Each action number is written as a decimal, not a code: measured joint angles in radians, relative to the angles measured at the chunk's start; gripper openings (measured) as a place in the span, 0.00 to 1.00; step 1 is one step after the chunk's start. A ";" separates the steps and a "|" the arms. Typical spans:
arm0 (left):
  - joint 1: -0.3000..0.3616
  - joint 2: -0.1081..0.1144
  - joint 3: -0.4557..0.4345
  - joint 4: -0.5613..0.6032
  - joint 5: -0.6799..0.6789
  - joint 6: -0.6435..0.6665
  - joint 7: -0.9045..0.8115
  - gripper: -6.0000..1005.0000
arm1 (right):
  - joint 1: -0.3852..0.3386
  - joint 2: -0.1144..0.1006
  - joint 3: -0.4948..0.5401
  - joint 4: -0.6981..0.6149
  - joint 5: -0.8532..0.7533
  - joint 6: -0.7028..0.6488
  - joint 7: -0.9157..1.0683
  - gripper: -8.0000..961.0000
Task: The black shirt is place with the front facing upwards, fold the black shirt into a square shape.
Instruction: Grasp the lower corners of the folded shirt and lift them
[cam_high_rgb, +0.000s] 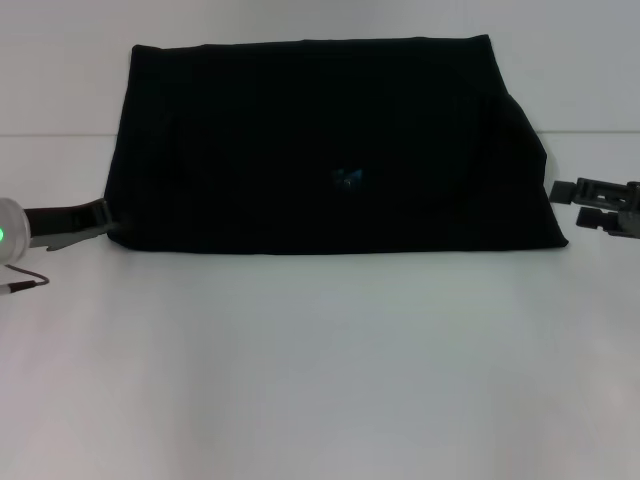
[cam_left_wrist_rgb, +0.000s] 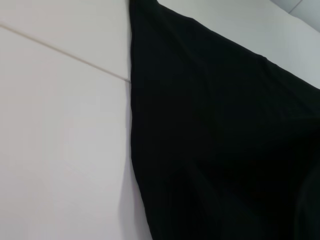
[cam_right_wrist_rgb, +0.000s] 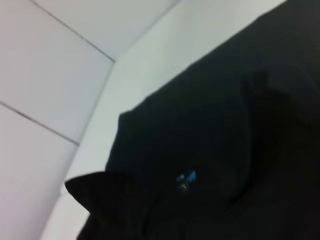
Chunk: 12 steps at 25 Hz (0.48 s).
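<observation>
- Your black shirt lies on the white table as a wide band, already folded once; blue label showing
- The left gripper touches its near-left corner and the right gripper is just beside its right edge; you cannot tell the left one's finger state, the right one is open
- Side-to-side folds remain before it's square

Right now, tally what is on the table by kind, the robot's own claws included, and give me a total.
Black shirt, folded into a wide band with its blue neck label showing: 1
Claws: 2, the left claw at the shirt's left lower corner, the right claw just off its right edge
Total: 3
</observation>
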 joint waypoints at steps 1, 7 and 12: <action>-0.002 0.007 0.000 -0.002 0.002 0.014 -0.015 0.06 | 0.007 -0.011 0.000 -0.001 -0.021 -0.005 0.007 0.92; -0.015 0.027 -0.002 0.012 -0.003 0.079 -0.073 0.06 | 0.083 -0.073 -0.002 -0.008 -0.201 -0.012 0.125 0.92; -0.017 0.027 -0.003 0.029 -0.003 0.078 -0.075 0.06 | 0.133 -0.076 0.007 -0.023 -0.279 -0.015 0.167 0.92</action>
